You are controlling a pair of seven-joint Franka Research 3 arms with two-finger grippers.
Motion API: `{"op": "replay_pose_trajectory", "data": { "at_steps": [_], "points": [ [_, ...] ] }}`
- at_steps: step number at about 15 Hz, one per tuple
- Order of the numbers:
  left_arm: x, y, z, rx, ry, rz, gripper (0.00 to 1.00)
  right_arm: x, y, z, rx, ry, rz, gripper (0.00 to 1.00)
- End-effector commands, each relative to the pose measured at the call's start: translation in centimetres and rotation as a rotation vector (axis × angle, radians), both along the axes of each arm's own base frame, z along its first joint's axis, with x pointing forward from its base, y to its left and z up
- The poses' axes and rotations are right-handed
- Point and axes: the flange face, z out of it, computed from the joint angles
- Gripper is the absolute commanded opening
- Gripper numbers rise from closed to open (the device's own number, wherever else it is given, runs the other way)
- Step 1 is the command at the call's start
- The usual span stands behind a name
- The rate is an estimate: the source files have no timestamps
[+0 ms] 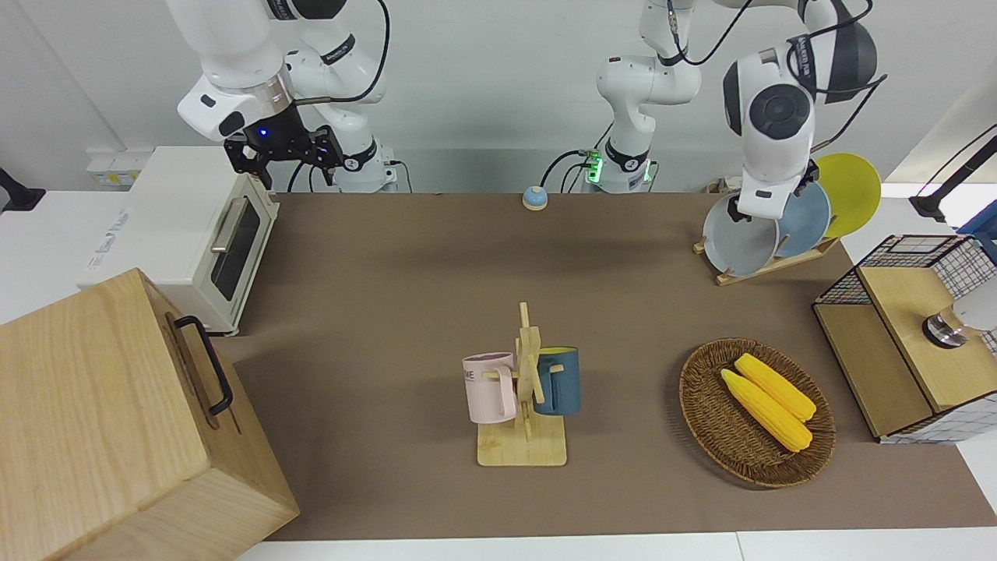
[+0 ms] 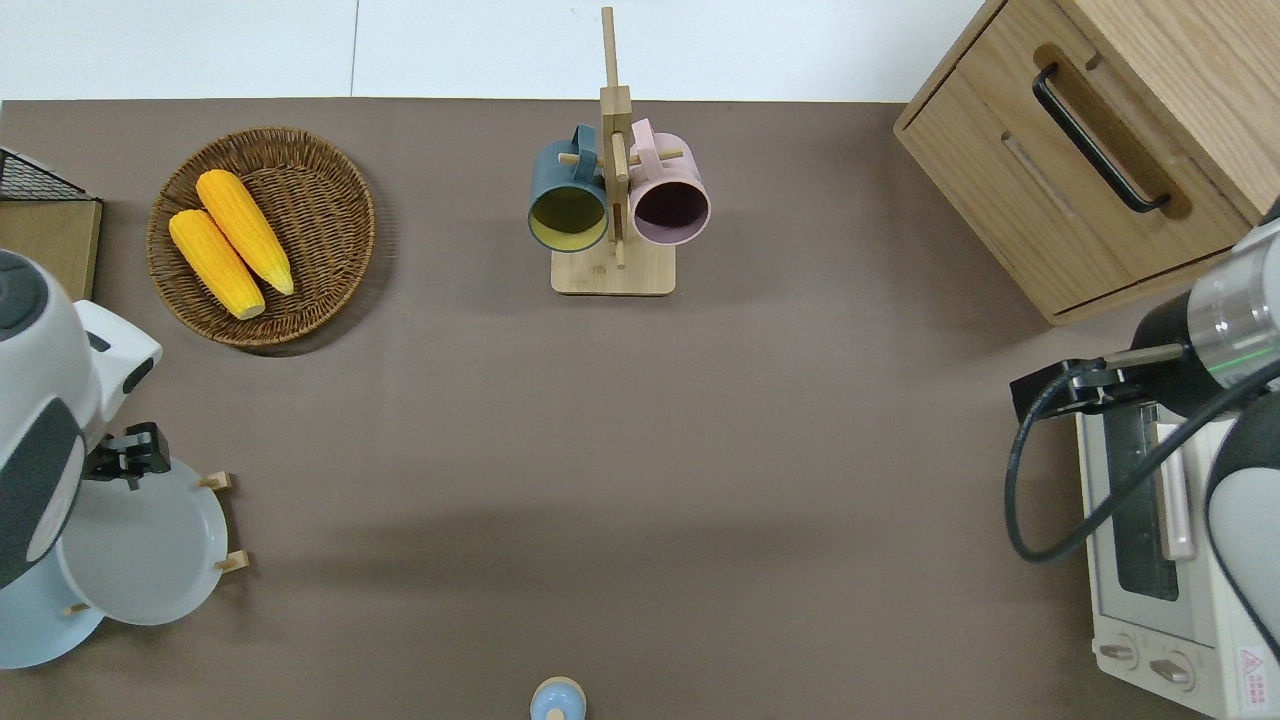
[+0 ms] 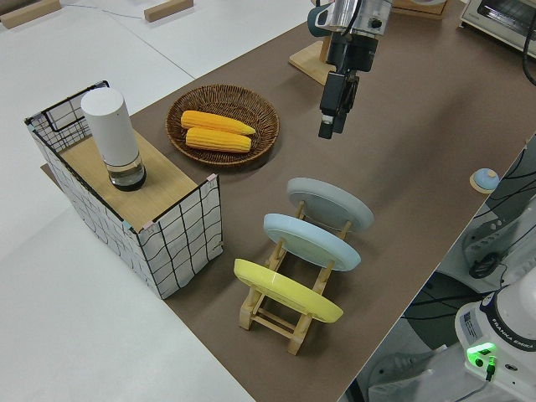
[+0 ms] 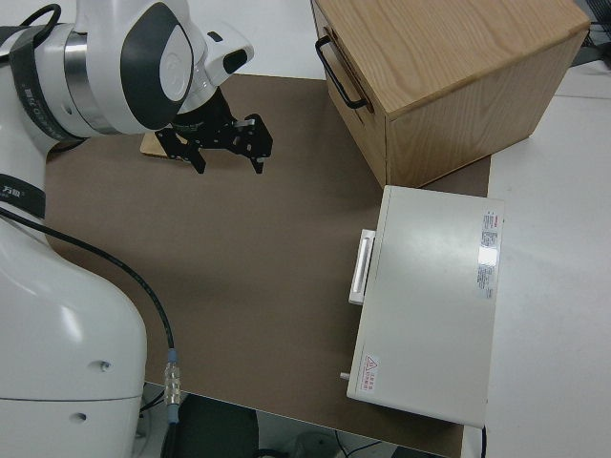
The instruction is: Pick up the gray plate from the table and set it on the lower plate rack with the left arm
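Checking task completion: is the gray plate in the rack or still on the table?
In the rack. The gray plate stands tilted in the lower plate rack, with the left hand above it, not holding it.

My left gripper [image 3: 329, 109] hangs fingers down at my ten o'clock, empty. My right arm is parked.

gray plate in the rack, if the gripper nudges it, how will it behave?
The gray plate looks rigid and smooth, so likely slippery in a pinch. It stands tilted in the rack's end slot, farthest from the robots, so a push could probably tip it out or knock the blue plate.
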Motion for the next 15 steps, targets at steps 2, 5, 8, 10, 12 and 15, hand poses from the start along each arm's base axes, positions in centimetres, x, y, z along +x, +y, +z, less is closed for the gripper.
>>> {"op": "replay_pose_trajectory", "data": {
  "at_steps": [2, 5, 8, 10, 12, 15],
  "points": [
    [1.0, -2.6, 2.1, -0.297, -0.043, 0.011, 1.00, -0.2, -0.2, 0.4, -0.008, 0.000, -0.014, 0.983],
    [1.7, -3.9, 3.1, -0.466, -0.052, -0.094, 1.00, -0.2, -0.3, 0.4, -0.007, 0.000, -0.016, 0.983],
    [2.3, -3.8, 4.0, -0.541, -0.118, -0.146, 1.00, -0.2, -0.2, 0.4, -0.008, 0.000, -0.014, 0.983],
    [3.1, -3.9, 4.9, -0.538, -0.183, -0.168, 1.00, -0.2, -0.2, 0.3, -0.007, 0.002, -0.014, 0.983],
    [3.7, -3.7, 5.5, -0.534, -0.242, -0.183, 1.00, -0.2, -0.2, 0.4, -0.008, 0.000, -0.014, 0.983],
    [3.9, -3.8, 5.9, -0.530, -0.254, -0.205, 1.00, -0.2, -0.2, 0.4, -0.008, 0.000, -0.014, 0.983]
  ]
}}
